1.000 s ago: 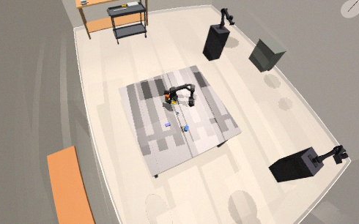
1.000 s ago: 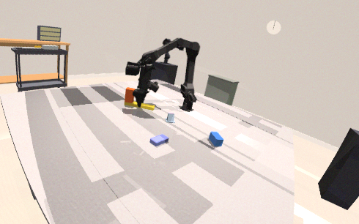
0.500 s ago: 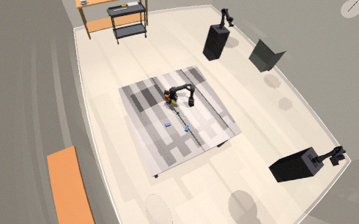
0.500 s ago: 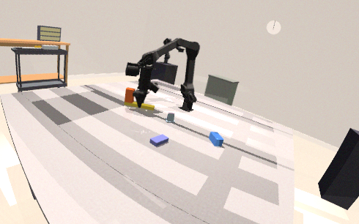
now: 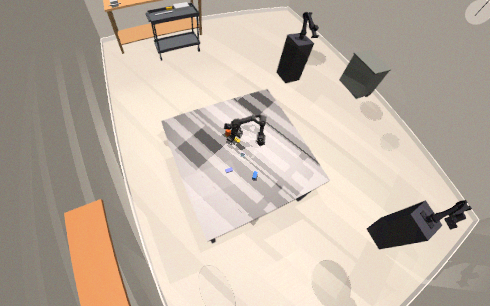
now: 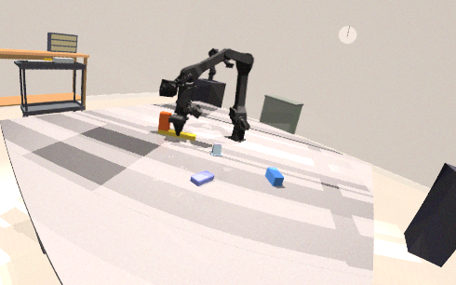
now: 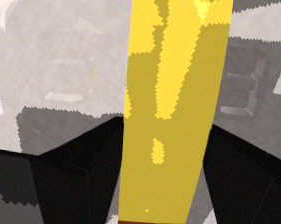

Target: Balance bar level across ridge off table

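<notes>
A yellow bar (image 5: 237, 140) (image 6: 189, 136) (image 7: 176, 100) lies low at the table, with an upright orange block (image 5: 228, 132) (image 6: 164, 120) at its far-left end in the exterior view. Whether the bar touches the table cannot be told. My gripper (image 6: 178, 133) (image 7: 164, 131) is shut on the bar, one finger on each side, near the orange block. A small pale blue-grey piece (image 5: 242, 155) (image 6: 216, 149), which looks like the ridge, stands apart from the bar, nearer the exterior camera.
A blue block (image 5: 255, 175) (image 6: 274, 176) and a flat purple-blue block (image 5: 229, 170) (image 6: 202, 178) lie on the table (image 5: 208, 210) (image 6: 128, 237), nearer the exterior camera than the pale piece. The arm's base stands to the right of the bar in the exterior view.
</notes>
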Robot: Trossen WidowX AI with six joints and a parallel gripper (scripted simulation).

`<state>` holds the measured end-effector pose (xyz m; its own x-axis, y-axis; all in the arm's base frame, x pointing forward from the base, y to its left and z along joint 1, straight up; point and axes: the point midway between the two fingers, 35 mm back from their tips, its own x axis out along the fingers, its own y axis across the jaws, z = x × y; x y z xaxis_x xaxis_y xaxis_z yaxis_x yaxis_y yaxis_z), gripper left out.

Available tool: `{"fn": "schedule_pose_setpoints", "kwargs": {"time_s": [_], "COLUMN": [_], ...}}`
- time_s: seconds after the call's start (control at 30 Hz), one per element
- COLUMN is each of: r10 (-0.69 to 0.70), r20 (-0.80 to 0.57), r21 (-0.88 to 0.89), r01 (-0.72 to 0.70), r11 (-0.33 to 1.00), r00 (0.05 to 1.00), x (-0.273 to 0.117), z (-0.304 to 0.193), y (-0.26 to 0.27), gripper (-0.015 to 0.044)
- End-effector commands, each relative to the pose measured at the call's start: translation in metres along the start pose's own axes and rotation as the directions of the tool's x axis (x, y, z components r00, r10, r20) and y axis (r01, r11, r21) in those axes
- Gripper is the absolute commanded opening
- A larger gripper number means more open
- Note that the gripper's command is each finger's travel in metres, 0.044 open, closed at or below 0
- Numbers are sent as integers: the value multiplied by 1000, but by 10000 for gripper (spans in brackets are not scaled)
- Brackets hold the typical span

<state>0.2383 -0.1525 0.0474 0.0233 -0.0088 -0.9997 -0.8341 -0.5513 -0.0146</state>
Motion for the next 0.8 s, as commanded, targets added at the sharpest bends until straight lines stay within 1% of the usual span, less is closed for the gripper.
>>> {"fn": "schedule_pose_setpoints", "kwargs": {"time_s": [0.0, 0.77], "r10": [0, 4], "r20": [-1, -1], "r21": [0, -2], "r01": [0, -4], "r11": [1000, 1000], "r00": [1000, 1000], "x": [-6, -64], "z": [-1, -3], "y": [0, -1], "gripper": [0, 0]}}
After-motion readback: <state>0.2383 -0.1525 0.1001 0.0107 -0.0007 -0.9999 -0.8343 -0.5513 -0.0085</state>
